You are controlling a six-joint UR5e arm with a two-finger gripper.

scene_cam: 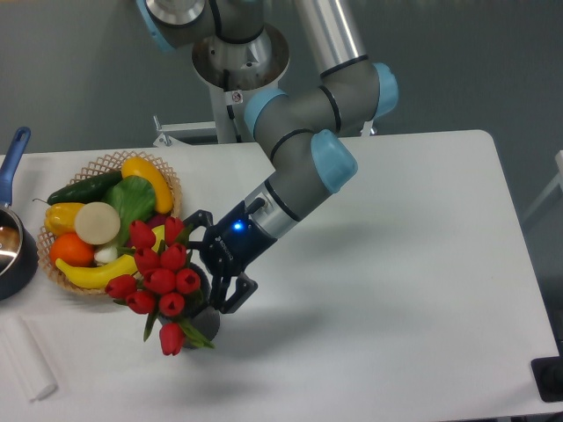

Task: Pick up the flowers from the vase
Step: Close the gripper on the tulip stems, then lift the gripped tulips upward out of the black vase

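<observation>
The flowers (159,280), a bunch of red tulip buds with green leaves, stand in the vase (205,324). The vase is short and dark grey, sits near the table's front left, and is mostly hidden under the blooms. One bud droops over the vase's front. My gripper (208,264) is open and comes in low from the right. Its black fingers (230,297) spread on either side of the bunch's right edge, just above the vase mouth. Nothing is held. I cannot tell whether the fingers touch the flowers.
A wicker basket (167,180) of fruit and vegetables stands right behind the flowers. A blue-handled pot (12,246) is at the left edge. A white block (26,359) lies front left. The arm's base (237,61) stands behind the table.
</observation>
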